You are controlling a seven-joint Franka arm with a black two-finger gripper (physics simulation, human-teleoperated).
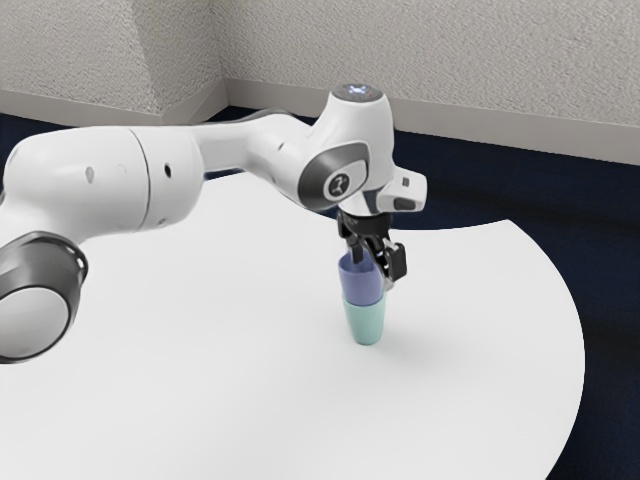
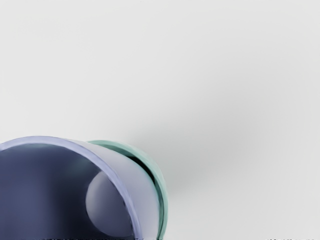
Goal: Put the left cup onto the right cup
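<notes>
The lavender-blue cup (image 1: pixel 358 280) stands nested upright in the mint-green cup (image 1: pixel 366 322) near the middle of the white table (image 1: pixel 200 380). My gripper (image 1: pixel 376 262) hangs right over the blue cup's rim on the exterior view's right side. Its fingers stand apart, one over the cup's mouth and one finger (image 1: pixel 396 264) outside the wall, so it is open. In the wrist view the blue cup (image 2: pixel 60 190) lies just under the hand, with the green cup's rim (image 2: pixel 156 175) showing around its edge.
The round white table spreads wide around the stacked cups, with its curved edge (image 1: pixel 575 330) at the exterior view's right. Dark blue floor (image 1: pixel 600 230) lies beyond it, and the arm (image 1: pixel 200 170) reaches in from the left.
</notes>
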